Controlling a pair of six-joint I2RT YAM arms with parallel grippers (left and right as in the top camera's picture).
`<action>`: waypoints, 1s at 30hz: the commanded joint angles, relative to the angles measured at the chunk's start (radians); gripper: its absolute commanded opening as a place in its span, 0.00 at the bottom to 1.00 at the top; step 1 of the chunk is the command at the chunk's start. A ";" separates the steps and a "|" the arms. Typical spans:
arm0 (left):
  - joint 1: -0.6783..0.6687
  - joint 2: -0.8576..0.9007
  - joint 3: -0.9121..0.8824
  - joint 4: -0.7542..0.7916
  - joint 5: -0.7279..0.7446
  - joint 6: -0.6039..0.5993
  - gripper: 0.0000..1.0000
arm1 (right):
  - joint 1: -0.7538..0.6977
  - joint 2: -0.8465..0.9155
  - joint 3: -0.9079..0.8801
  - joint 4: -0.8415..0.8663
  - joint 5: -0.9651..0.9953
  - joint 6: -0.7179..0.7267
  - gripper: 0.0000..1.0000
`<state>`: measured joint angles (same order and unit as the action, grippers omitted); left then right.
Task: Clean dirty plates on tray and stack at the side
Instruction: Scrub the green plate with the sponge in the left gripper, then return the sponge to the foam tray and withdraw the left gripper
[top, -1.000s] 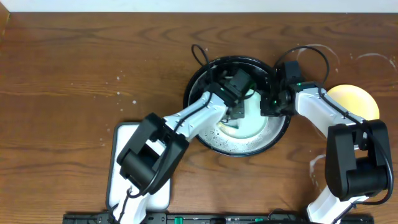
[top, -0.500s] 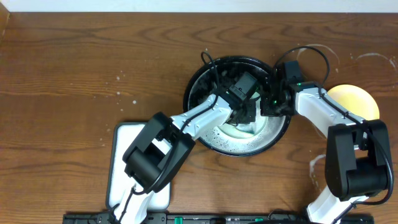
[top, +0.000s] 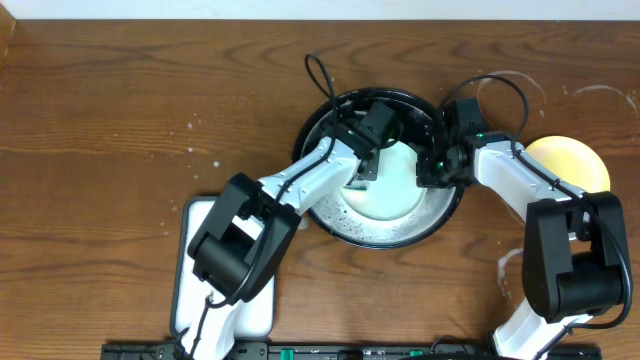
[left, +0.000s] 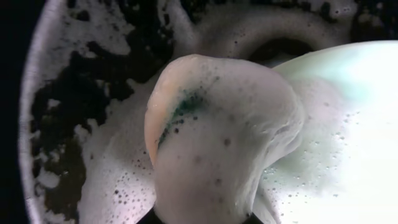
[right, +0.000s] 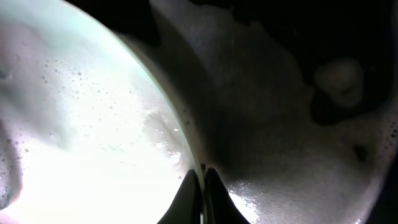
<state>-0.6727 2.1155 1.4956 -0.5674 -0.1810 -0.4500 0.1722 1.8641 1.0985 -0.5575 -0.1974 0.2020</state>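
Observation:
A pale mint-green plate (top: 397, 185), covered in suds, lies tilted in the black tray (top: 385, 238). My left gripper (top: 364, 172) is shut on a foam-soaked sponge (left: 217, 137) at the plate's left edge (left: 348, 124), over the tray's sudsy floor (left: 31, 124). My right gripper (top: 432, 172) is shut on the plate's right rim; in the right wrist view its fingertips (right: 202, 179) pinch the rim of the plate (right: 81, 124) above the tray (right: 298, 124). The yellow plate (top: 575, 160) lies on the wood at the right. A second green plate does not show.
A white rectangular board (top: 190, 262) lies at the front left under the left arm's base. White soapy ring stains (top: 590, 92) mark the wood behind the yellow plate. Cables loop above both wrists over the tray.
My left gripper with the sponge swept right over the plate, then back to the left and far side, uncovering more of the plate. The right gripper has not moved.

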 joint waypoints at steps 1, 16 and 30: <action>0.051 0.038 0.017 -0.043 -0.221 0.026 0.08 | -0.014 0.031 -0.014 -0.011 0.073 0.011 0.01; 0.112 -0.317 0.042 -0.267 0.013 0.023 0.08 | -0.014 0.031 -0.014 -0.010 0.073 0.010 0.01; 0.346 -0.472 -0.131 -0.749 0.017 -0.030 0.08 | -0.014 0.031 -0.014 -0.007 0.073 0.006 0.01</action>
<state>-0.3660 1.6489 1.4651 -1.3113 -0.1631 -0.4488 0.1722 1.8656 1.0985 -0.5560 -0.2100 0.2024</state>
